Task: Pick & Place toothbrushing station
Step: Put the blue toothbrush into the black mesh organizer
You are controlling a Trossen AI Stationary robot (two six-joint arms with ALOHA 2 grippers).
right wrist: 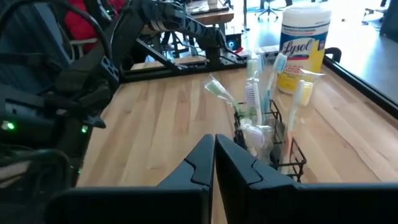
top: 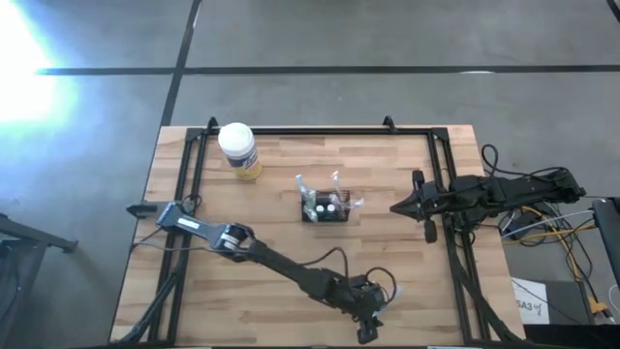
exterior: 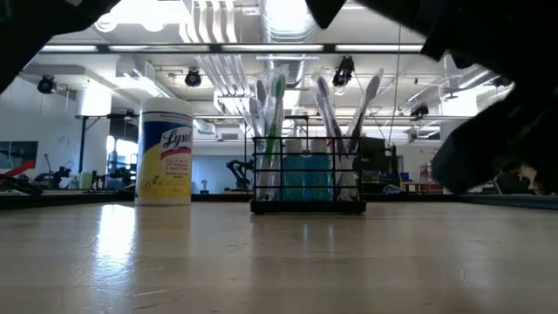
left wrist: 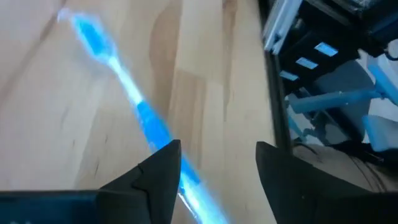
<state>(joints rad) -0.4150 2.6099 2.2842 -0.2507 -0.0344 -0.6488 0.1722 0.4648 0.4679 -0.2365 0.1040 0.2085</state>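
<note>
My left gripper hangs low over the table's near edge, at about five o'clock from the holder, its fingers apart with a blue toothbrush lying on the wood between them, gripped by neither. The holder stands upright near the table's middle, full of toothbrushes, with the Lysol jar at its ten o'clock. My right gripper waits at three o'clock, jaws together on nothing.

Grey concrete floor, exposed ceiling ducts, bright strip lights.
</note>
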